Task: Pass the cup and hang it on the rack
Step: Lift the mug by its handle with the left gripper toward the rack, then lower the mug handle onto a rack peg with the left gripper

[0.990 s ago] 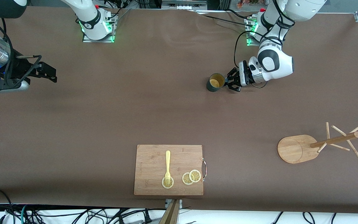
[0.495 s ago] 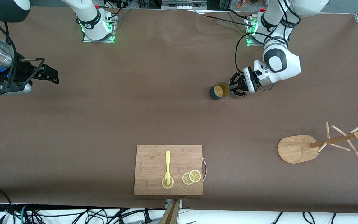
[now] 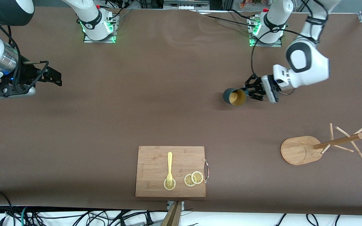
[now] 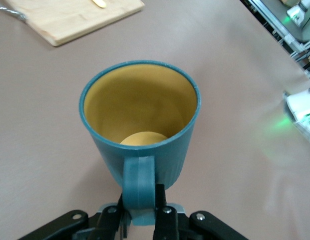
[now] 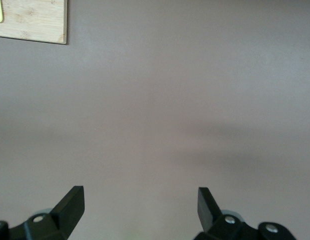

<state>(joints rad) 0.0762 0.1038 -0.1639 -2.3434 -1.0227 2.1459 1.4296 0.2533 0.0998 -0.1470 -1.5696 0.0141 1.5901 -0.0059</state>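
Note:
The dark teal cup (image 3: 234,96) with a yellow-tan inside hangs tipped on its side in the air, mouth turned toward the front camera. My left gripper (image 3: 250,92) is shut on its loop handle; in the left wrist view the fingers pinch the handle (image 4: 139,182) of the cup (image 4: 139,125). The wooden rack (image 3: 320,147) stands toward the left arm's end of the table, nearer the front camera than the cup. My right gripper (image 3: 53,77) is open and empty over the right arm's end of the table; its wrist view (image 5: 140,206) shows only bare table between the fingers.
A wooden cutting board (image 3: 171,171) lies near the table's front edge with a yellow fork (image 3: 169,169) and lemon slices (image 3: 193,179) on it. Its corner shows in both wrist views (image 4: 69,17) (image 5: 32,21). The arm bases stand along the table's back edge.
My left gripper has carried the cup toward the left arm's end of the table and tipped its mouth toward the front camera. The right arm has shifted only slightly.

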